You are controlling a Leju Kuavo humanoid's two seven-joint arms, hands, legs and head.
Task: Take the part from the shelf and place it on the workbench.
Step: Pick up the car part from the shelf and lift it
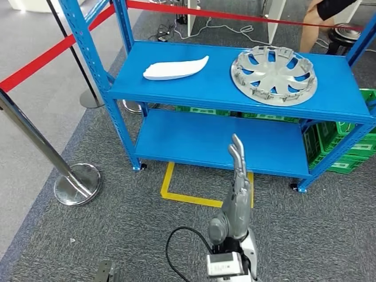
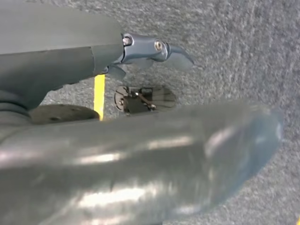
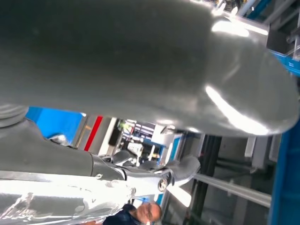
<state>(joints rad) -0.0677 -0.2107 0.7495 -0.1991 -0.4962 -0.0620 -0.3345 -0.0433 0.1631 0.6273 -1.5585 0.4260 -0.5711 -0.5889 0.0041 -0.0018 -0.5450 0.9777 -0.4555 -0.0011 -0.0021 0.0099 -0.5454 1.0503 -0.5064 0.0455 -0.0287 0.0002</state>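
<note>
The right robot hand (image 1: 237, 176) is raised in front of the blue shelf (image 1: 212, 88), fingers straight and lying close together, holding nothing, below the level of the top board. The left robot hand (image 2: 141, 154) hangs over grey carpet, fingers extended and empty. On the top board lie two parts, well apart: a white curved panel (image 1: 175, 69) towards the left and a silver wheel cover (image 1: 274, 75) towards the right
</note>
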